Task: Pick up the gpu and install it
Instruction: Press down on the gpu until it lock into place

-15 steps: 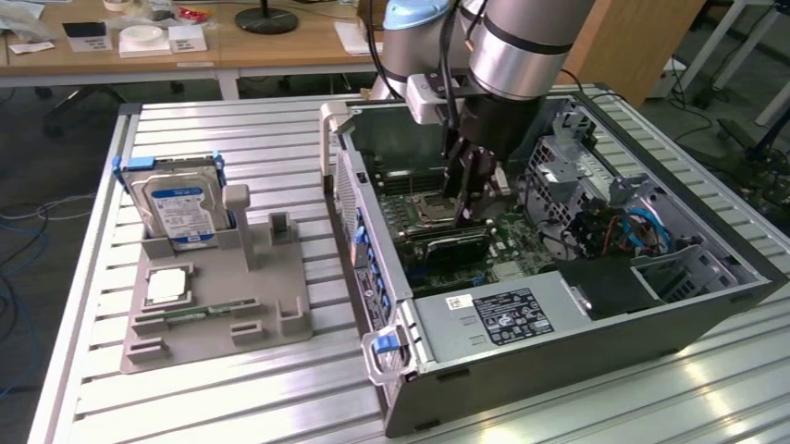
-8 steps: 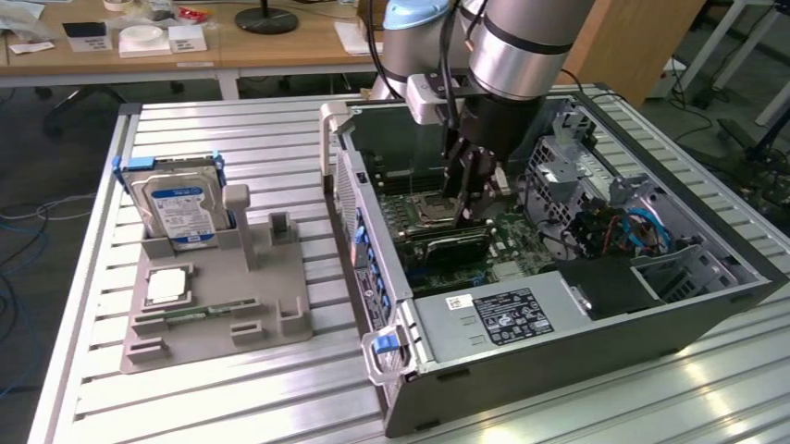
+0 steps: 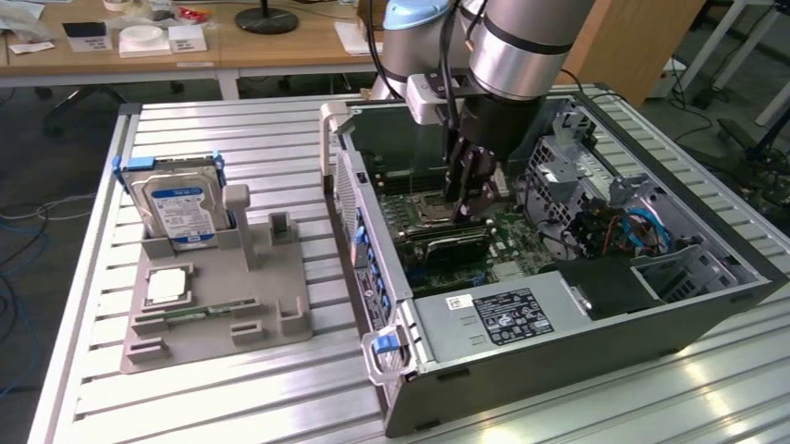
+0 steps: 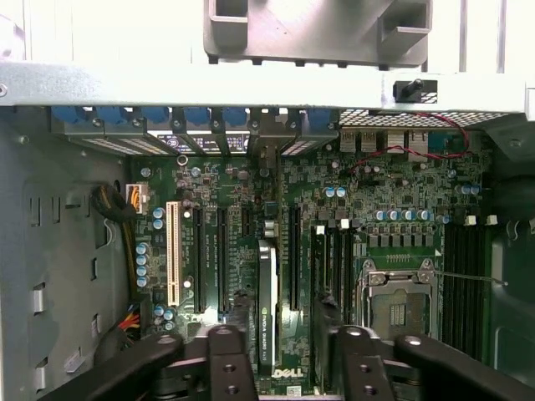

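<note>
White "DELL" lettering is printed on the green motherboard edge, and "NVIDIA" runs along the slim dark upright graphics card. Smaller labels elsewhere are unreadable.

A ribbed aluminium tabletop of long slotted profiles catches pale glare at the corner nearest the camera, well away from the jaws. Beyond it, past the jaws, stands a wooden desk strewn with small white boxes and a round black lamp base. A tall wooden panel rises behind. The floor is dark grey (blue cables trail across it).
</note>
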### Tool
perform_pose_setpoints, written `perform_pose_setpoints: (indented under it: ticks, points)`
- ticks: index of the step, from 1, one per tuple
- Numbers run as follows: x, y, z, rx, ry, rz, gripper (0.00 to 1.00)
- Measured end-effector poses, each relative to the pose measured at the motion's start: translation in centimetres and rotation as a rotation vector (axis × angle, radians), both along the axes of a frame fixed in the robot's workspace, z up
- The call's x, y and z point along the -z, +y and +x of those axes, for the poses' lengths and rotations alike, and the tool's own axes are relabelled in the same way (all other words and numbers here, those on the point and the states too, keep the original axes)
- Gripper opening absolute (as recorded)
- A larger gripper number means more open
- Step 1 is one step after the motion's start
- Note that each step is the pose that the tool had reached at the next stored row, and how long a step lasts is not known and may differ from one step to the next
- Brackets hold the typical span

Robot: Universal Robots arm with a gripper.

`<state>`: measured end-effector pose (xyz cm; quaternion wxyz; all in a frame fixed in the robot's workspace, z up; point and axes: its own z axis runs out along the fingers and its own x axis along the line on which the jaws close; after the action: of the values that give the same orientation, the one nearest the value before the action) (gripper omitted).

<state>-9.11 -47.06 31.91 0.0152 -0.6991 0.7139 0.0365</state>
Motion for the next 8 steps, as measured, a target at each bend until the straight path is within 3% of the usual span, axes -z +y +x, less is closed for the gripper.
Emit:
perform_pose_setpoints:
  ticks: [5, 8]
  points:
    - [0.0, 0.0, 0.0, 0.0, 0.0, 0.0, 0.2]
    - [0.0, 0.0, 0.0, 0.0, 0.0001, 0.0, 0.15]
